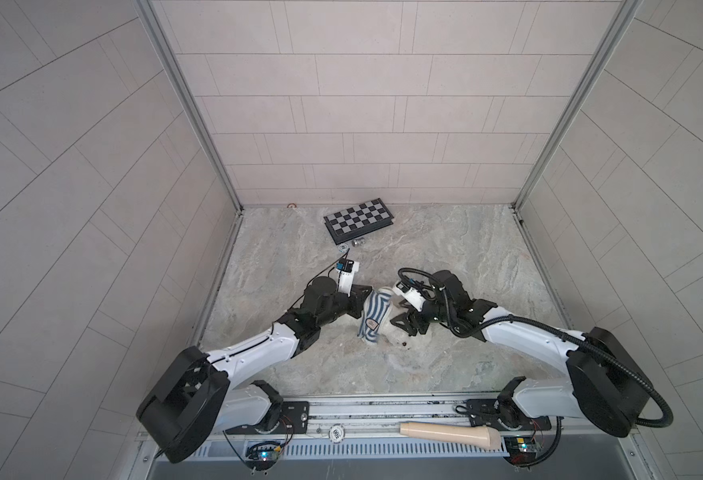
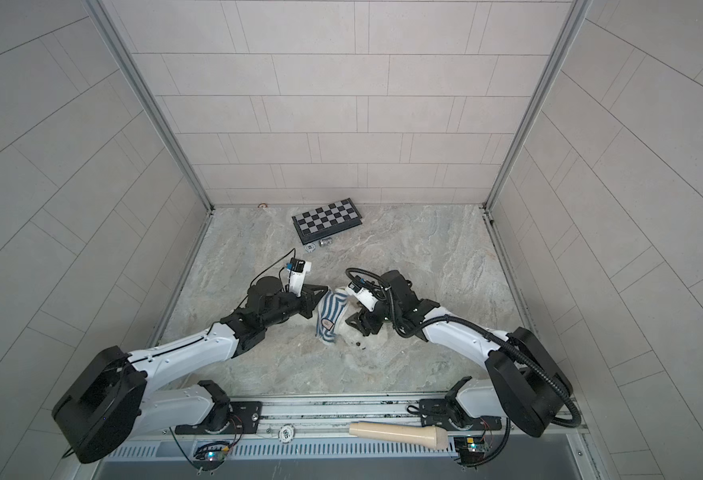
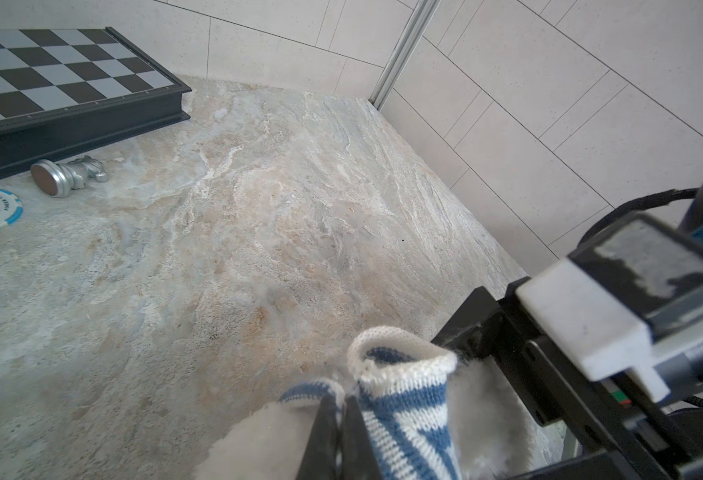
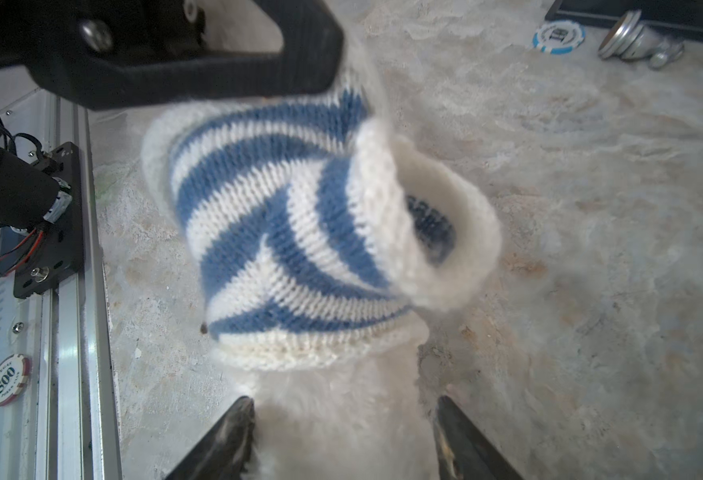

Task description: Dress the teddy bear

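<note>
- Behind the teddy bear (image 1: 392, 337), I have open marble as far as the poker chip (image 1: 343, 248), the fallen chess piece (image 1: 358, 242) and the chessboard (image 1: 358, 218).
- On the bear's left-arm side, the left gripper (image 3: 341, 411), pinched onto the striped shirt (image 1: 372, 318), blocks entry.
- On the opposite side, the right gripper (image 4: 343, 415) straddles the fur, jaws apart.
- In front of the bear, I see bare marble to the rail (image 1: 383, 405).

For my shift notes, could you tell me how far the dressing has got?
Done: the striped shirt is bunched over part of the teddy bear. In hand: the left gripper pinches its knit; the right gripper straddles fur, open. To do: one cuff gapes empty, so pulling it on fully likely remains.
</note>
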